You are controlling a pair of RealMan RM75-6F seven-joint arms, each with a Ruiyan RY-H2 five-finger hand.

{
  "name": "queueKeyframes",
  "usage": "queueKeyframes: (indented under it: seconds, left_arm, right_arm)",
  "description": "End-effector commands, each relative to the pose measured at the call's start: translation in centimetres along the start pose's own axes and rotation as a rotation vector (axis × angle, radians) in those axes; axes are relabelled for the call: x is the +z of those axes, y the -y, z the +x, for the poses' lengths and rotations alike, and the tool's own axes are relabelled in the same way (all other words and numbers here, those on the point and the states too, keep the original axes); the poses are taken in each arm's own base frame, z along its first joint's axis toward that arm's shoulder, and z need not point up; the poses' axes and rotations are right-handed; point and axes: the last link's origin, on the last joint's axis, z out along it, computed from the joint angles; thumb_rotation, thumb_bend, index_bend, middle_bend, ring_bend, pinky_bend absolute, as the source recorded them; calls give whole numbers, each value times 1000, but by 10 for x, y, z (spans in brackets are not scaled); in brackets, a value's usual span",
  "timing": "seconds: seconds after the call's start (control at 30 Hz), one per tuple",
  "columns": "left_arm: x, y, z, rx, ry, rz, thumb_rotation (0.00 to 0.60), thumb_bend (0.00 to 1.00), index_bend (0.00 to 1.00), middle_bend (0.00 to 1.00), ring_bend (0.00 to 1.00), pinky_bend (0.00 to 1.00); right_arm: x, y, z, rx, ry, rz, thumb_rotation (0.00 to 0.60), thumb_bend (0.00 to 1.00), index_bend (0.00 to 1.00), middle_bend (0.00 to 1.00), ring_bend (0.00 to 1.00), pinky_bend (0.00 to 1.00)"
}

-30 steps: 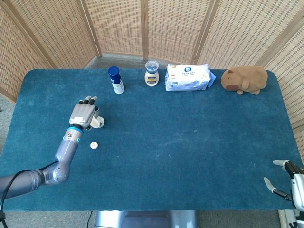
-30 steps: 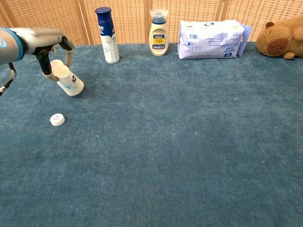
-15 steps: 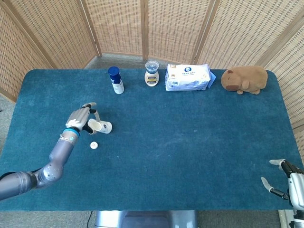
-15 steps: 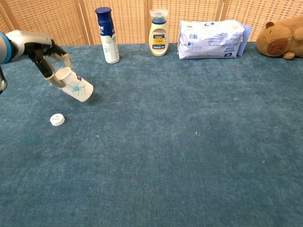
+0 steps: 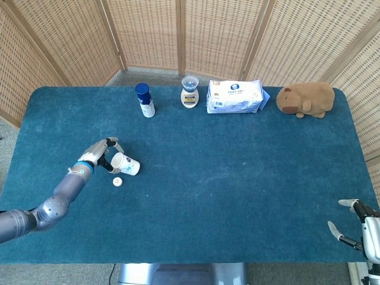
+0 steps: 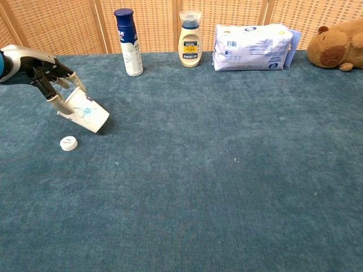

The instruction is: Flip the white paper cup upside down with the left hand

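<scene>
- 1 white paper cup (image 6: 84,110) is seen at the left of the blue table (image 5: 237,178), tipped on its side with its mouth toward the left hand (image 6: 50,76) and its base pointing right.
- The cup is held at its rim by the left hand's fingers (image 6: 55,100), which are closed on it; in the head view the cup (image 5: 124,164) sits just right of that hand (image 5: 98,153).
- 1 small white cap (image 6: 68,143) lies on the table just in front of the cup, apart from it.
- 2 bottles stand at the far edge: 1 blue-capped bottle (image 6: 128,41) and 1 cream bottle (image 6: 190,39).
- 1 pack of wipes (image 6: 253,47) and 1 brown plush toy (image 6: 337,45) lie further right; none of these stands near the cup.
- The right hand (image 5: 359,228) is seen at the lower right corner, holding nothing, its fingers spread.
- Compared with 0.5 s ago, the cup is lower and more tilted, and the left hand has turned.
</scene>
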Motion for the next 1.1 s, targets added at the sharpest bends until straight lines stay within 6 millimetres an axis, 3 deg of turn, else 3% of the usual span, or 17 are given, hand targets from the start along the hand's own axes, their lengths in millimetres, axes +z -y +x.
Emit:
queueKeyframes:
  seconds: [0.03, 0.3, 0.5, 0.77, 1.1]
  left_arm:
    - [-2, -1, 1, 43, -8, -6, 599, 123, 333, 92, 0, 176]
    - [-12, -5, 8, 198, -57, -30, 600, 123, 318, 92, 0, 166]
    - [-24, -10, 17, 464, -138, -48, 599, 132, 317, 92, 0, 156]
    - [-35, -22, -7, 693, -152, -102, 600, 159, 317, 92, 0, 144]
    - [-36, -27, -28, 805, -158, -106, 600, 159, 318, 92, 0, 143]
  right_arm:
    - [0, 0, 0, 1, 1, 0, 412, 330, 334, 343, 408, 432]
    - [-1, 0, 2, 5, -8, 2, 413, 330, 334, 343, 408, 432]
    - [-1, -1, 1, 9, -6, 1, 414, 330, 334, 343, 408, 432]
    - [-1, -2, -1, 14, -4, 3, 413, 330, 334, 343, 408, 432]
    - [-3, -5, 2, 19, -7, -3, 415, 329, 333, 343, 408, 431]
